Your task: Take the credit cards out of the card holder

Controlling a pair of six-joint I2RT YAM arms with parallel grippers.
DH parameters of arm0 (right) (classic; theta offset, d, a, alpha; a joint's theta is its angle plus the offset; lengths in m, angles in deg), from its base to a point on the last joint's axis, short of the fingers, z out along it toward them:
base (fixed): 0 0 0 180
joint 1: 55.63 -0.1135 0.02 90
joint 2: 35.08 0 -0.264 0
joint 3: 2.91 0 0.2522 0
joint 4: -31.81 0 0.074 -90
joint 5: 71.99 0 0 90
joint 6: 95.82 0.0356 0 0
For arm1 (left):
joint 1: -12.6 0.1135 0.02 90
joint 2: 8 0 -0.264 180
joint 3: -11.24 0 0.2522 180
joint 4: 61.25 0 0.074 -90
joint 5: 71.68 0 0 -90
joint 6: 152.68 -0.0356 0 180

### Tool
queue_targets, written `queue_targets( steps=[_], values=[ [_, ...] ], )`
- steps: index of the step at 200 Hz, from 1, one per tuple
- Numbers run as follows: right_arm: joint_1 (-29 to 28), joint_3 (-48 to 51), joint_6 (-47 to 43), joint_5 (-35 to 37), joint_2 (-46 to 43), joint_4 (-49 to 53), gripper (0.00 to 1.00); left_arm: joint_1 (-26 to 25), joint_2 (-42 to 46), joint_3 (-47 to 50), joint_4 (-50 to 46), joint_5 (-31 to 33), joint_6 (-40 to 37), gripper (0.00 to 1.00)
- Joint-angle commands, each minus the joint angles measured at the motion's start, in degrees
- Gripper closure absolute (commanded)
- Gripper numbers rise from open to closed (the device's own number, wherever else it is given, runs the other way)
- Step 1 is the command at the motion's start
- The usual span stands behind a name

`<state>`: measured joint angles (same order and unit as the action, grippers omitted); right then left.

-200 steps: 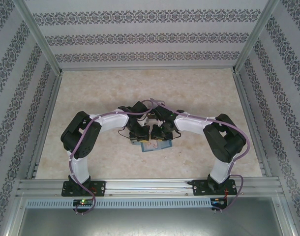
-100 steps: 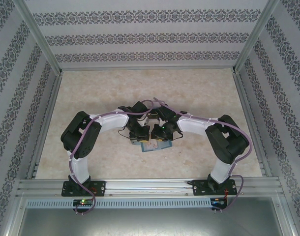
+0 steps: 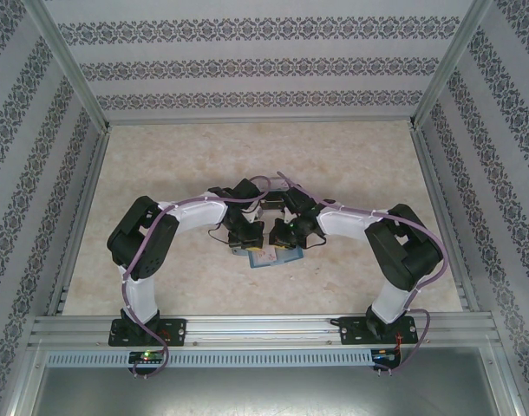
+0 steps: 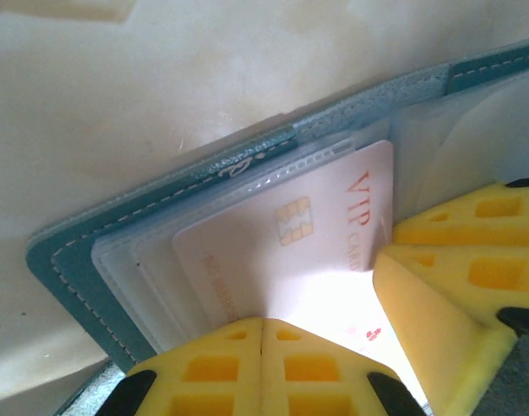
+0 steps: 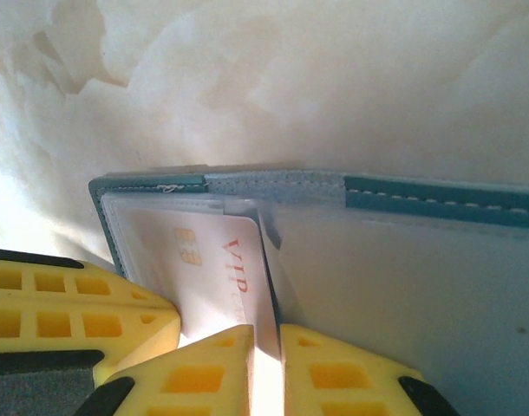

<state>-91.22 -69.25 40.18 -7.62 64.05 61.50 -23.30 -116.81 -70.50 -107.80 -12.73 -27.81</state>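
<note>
I see the small teal-blue folding card holder (image 5: 438, 198) lying open on the beige marbled table (image 3: 247, 156), at its centre and nearer the arms. My left gripper (image 4: 262, 334) has its yellow jaws pressed together, tips on the holder's left half. My right gripper (image 5: 266, 338) is closing on the edge of the thin pale credit card (image 4: 290, 260) there, which has a gold chip and red VIP lettering.

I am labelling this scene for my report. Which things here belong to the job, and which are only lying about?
Job: card holder, VIP credit card, left gripper, right gripper.
Not the job: table, patterned walls, metal rail.
</note>
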Motion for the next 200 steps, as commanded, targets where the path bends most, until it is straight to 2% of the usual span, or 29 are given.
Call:
queue_targets(
  steps=[1, 77, 144, 167, 200],
  values=[
    [-0.02, 0.79, 1.01, -4.17, -0.98, -5.02, 0.87, -0.75, -2.81, 1.15, -2.46, 2.49, -0.86, 0.99],
    [1.18, 1.99, -0.16, -1.59, -2.22, -3.59, 1.00, -0.76, -2.60, 0.68, -3.13, 2.74, -0.86, 0.99],
    [2.40, 3.00, -1.23, -0.52, -4.56, -2.22, 1.00, -0.75, -2.45, 0.41, -3.66, 3.11, -1.03, 0.99],
    [1.48, 1.92, -1.18, -3.32, -3.00, -3.31, 0.83, -0.75, -2.63, 0.47, -3.58, 3.07, -0.97, 0.98],
    [-0.32, 0.15, -1.00, -2.86, -0.45, -3.35, 0.79, -0.75, -2.46, 0.33, -3.64, 3.14, -0.86, 0.99]
  ],
)
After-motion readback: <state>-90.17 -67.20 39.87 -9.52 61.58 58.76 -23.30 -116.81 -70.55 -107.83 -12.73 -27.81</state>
